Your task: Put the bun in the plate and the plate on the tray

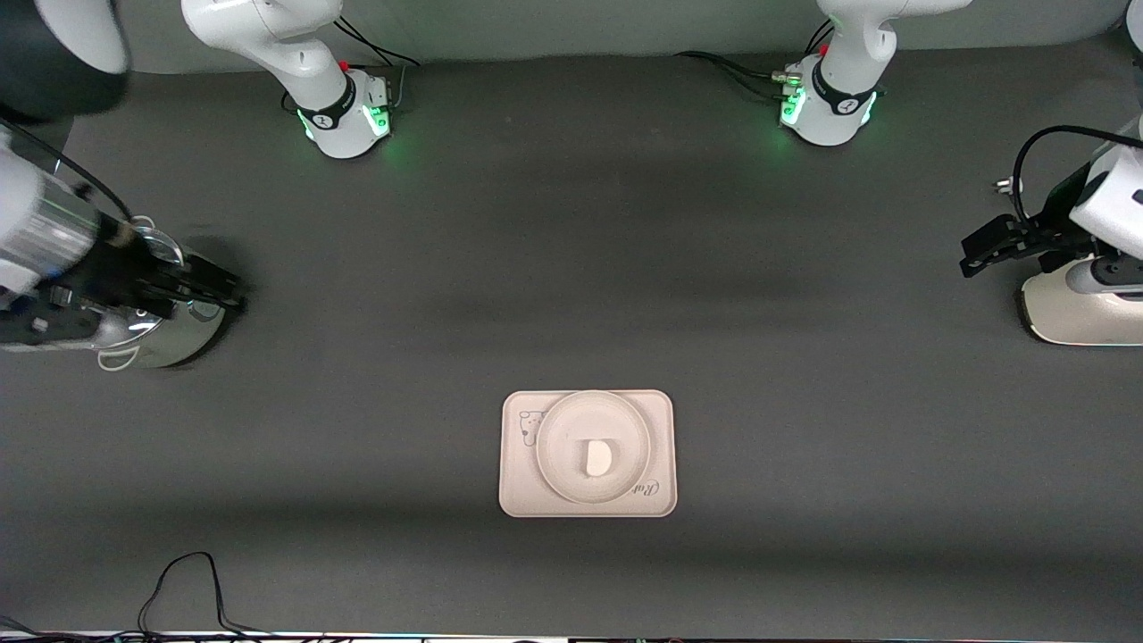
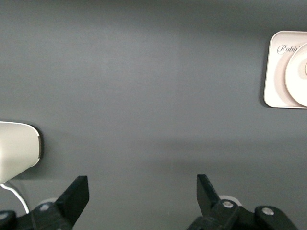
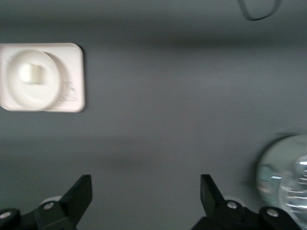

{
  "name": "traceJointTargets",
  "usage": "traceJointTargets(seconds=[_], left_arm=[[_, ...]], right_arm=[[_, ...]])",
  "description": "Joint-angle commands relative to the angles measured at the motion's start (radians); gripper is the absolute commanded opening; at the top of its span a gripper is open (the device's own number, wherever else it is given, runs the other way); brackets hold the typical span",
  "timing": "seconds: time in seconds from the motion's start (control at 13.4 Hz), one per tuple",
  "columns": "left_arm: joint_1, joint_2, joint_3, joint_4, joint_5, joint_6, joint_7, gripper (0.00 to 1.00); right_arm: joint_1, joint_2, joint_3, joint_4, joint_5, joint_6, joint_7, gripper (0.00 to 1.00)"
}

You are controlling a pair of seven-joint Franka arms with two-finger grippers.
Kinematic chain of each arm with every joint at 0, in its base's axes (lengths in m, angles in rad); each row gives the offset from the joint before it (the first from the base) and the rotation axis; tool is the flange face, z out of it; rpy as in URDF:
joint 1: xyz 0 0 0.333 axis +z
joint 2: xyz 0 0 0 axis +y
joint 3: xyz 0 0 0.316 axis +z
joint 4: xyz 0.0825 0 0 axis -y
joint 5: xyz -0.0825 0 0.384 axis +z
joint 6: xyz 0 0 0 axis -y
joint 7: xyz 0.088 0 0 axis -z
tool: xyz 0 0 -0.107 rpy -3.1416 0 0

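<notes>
Resting: bun in plate on tray; left tool, right tool wide.

A dark grey matte table fills the scene; a black cable loops along its near edge.

A robotics lab: two arm bases bolted to a grey-matted table

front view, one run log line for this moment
small white bun: in round cream plate | plate: on rectangular cream tray | left end effector: open, waiting | right end effector: open
</notes>
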Motion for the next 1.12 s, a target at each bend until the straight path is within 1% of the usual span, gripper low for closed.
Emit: traceJointTargets(seconds=[0.0,0.22,0.45,0.67,1.05], left_arm=[[-0.011,0.023,0.001,0.011,0.003,0.01,-0.016,1.0],[-0.011,0.03,0.0,0.011,0.005,0.01,-0.016,1.0],[-0.016,0.035,-0.003,0.012,0.043,0.019,-0.016,1.0],[-0.018,0.027,-0.007,0.012,0.04,0.025,-0.022,1.0],[-0.024,0.033,-0.007,0.011,0.028,0.017,-0.045,1.0]], right_arm=[[-0.07,-0.062,0.01,-0.098,-0.039,0.014,-0.099,1.0],[-0.092,-0.066,0.005,-0.116,-0.065,0.037,-0.101,1.0],[-0.09,-0.063,-0.017,-0.127,-0.066,0.06,-0.101,1.0],[-0.089,-0.068,-0.023,-0.13,-0.082,0.06,-0.101,1.0],[-0.087,-0.072,-0.026,-0.132,-0.083,0.058,-0.096,1.0]])
